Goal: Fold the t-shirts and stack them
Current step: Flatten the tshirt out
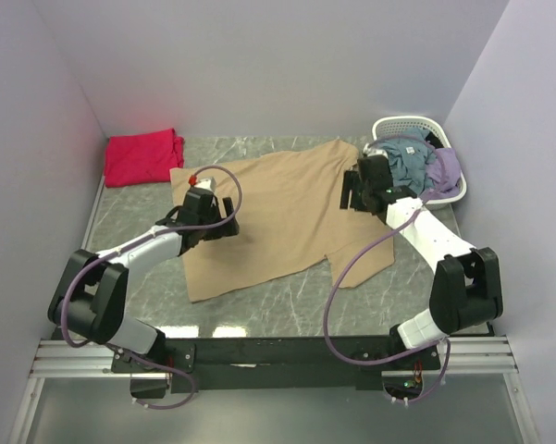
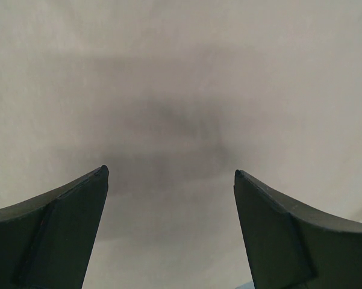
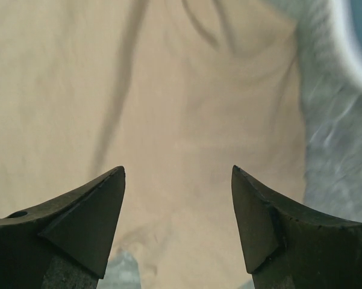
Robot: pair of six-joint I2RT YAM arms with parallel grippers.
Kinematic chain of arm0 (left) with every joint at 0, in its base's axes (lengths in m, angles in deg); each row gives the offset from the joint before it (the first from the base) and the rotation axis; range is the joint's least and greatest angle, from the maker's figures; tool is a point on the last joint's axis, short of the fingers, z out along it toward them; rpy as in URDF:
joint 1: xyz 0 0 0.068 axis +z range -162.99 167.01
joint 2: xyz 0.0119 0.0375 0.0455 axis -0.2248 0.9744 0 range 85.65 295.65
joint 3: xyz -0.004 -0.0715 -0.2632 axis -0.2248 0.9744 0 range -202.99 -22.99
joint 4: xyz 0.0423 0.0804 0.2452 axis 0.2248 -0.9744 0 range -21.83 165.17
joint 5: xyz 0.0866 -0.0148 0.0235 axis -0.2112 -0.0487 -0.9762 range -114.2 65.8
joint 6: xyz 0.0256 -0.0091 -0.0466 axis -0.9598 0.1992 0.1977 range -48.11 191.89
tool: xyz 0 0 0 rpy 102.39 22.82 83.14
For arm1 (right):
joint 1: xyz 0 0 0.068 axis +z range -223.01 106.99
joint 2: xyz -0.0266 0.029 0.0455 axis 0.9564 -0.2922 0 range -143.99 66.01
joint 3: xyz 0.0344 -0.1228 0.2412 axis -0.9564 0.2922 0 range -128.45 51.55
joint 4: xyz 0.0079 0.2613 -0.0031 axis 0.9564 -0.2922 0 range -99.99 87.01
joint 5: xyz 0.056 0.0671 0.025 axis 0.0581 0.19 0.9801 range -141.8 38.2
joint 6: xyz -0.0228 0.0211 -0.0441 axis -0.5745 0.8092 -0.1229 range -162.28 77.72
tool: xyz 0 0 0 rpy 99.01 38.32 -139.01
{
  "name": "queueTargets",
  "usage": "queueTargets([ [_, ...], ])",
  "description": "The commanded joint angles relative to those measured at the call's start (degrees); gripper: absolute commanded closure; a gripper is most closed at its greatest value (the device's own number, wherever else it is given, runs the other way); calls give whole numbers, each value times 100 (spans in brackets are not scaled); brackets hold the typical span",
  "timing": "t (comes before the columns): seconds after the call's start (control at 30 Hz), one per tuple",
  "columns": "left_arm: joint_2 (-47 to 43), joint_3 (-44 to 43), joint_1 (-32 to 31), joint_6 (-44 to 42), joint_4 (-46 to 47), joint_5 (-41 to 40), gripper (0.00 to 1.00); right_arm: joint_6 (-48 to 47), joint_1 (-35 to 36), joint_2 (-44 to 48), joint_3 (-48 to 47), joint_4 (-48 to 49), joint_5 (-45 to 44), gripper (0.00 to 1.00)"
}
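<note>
The tan t-shirt (image 1: 282,217) lies spread flat in the middle of the table. It fills the left wrist view (image 2: 181,78) and most of the right wrist view (image 3: 168,102). The red-pink t-shirt (image 1: 142,155) lies folded at the back left corner. My left gripper (image 1: 224,222) is open and empty over the tan shirt's left part (image 2: 170,171). My right gripper (image 1: 353,192) is open and empty over the shirt's right part near the basket (image 3: 177,170).
A white lattice basket (image 1: 450,190) with blue and purple clothes stands at the back right. Grey marble table (image 1: 287,296) shows at the front, and in the right wrist view (image 3: 337,150) beside the shirt's edge. Walls close in on three sides.
</note>
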Motion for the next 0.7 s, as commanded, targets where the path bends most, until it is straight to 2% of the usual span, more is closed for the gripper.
queueTargets([
  [0.0, 91, 143, -101, 380, 453, 265, 10, 417, -19, 108, 322, 64, 395, 22],
  [0.17, 232, 354, -224, 494, 374, 168, 10, 540, -19, -77, 621, 239, 492, 21],
  [0.3, 364, 416, -251, 529, 138, 11, 11, 672, -19, -611, 482, 38, 334, 22],
  [0.67, 197, 574, -277, 564, -259, -482, 11, 865, -28, -1184, 684, 179, 676, 20],
])
